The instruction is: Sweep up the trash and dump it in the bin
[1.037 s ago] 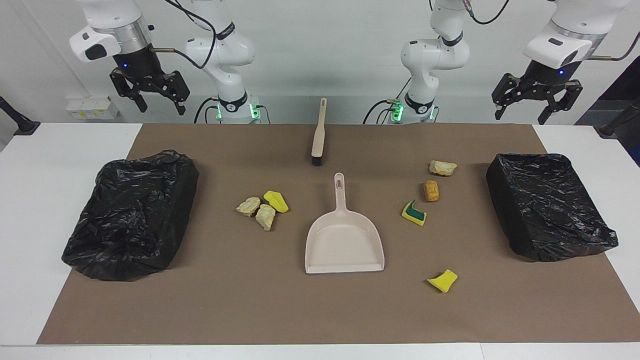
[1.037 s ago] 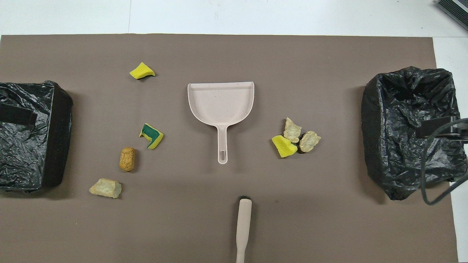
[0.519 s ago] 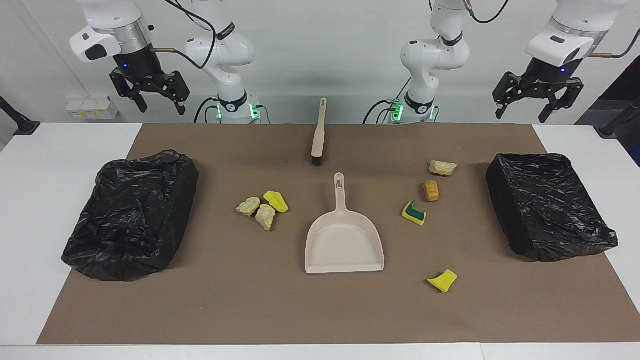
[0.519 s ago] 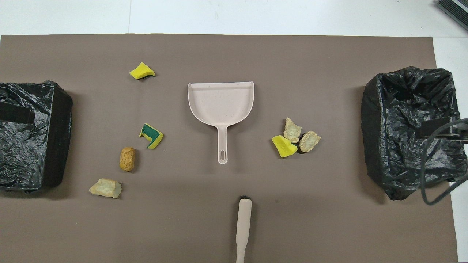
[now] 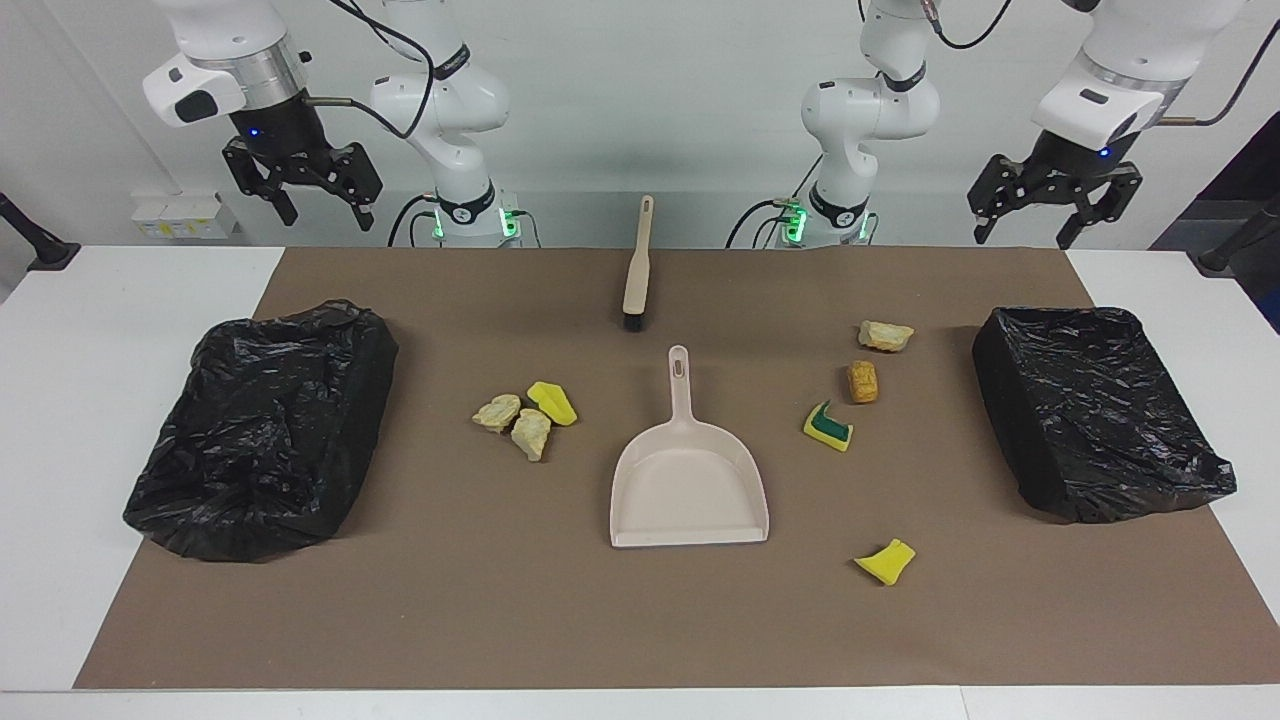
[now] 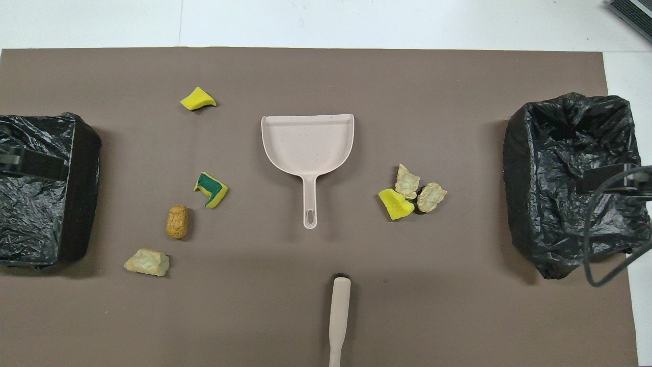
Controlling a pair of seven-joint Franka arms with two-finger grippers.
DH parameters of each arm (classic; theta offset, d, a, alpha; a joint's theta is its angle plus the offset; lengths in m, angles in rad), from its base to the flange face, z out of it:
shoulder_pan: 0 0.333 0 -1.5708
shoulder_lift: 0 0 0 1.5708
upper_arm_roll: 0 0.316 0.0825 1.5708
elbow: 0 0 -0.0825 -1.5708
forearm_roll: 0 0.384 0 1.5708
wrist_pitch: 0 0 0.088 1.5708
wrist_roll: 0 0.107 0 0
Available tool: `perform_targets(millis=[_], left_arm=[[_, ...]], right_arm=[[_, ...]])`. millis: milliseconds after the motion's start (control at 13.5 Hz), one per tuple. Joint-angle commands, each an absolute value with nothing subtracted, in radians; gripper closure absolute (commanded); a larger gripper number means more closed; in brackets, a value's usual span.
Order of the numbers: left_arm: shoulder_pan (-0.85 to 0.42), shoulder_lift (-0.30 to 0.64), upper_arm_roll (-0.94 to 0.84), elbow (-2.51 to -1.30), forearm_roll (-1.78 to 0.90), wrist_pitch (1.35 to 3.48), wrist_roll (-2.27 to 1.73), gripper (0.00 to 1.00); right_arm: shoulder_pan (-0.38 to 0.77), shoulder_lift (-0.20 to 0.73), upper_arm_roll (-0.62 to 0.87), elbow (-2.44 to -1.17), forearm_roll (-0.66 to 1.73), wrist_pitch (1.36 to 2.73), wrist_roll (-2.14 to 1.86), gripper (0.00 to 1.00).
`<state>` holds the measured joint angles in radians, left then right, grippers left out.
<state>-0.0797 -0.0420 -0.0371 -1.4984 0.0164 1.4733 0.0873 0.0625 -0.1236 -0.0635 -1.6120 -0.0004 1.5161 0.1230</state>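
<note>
Both arms are raised at the robots' edge of the table and hold nothing. The left gripper hangs in the air over the table edge at the left arm's end, and its jaws are open. The right gripper hangs over the edge at the right arm's end, also with open jaws.

On the brown mat the trash lies in two groups. Toward the right arm's end, two beige lumps and a yellow sponge bit lie close together, just beside the dustpan. Toward the left arm's end, another beige lump lies nearest to the robots; then come the orange-brown lump and the green-backed sponge bit. A second yellow bit lies farthest from the robots, well apart from the others.

The dustpan is in the middle of the mat, its handle pointing to the robots. The brush lies nearer to the robots than the dustpan. One black-lined bin stands at the left arm's end and another bin at the right arm's end.
</note>
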Motion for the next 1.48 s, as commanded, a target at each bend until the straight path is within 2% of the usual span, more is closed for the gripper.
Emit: perform_targets(millis=[0,222,889,1407], left_arm=[[-0.127,-0.167,-0.031,-1.678,0.008,1.541,0.074,0.00],[-0.188,-0.192,-0.031,-1.746,0.008,1.560,0.066,0.00],[-0.261,-0.225,-0.032,-1.845,0.008,1.611,0.026,0.00],[-0.553,-0.273,-0.032,-2.054,-0.012,1.742,-0.247,0.00]], right_arm=[[0.057,-0.153,-0.061,-1.649,-0.012,1.508,0.101,0.00],[0.057,-0.155,-0.061,-1.651,-0.012,1.508,0.101,0.00],[0.057,-0.158,-0.061,-1.652,-0.012,1.508,0.101,0.00],[0.055,-0.160,-0.063,-1.666,-0.011,1.506,0.100,0.00]])
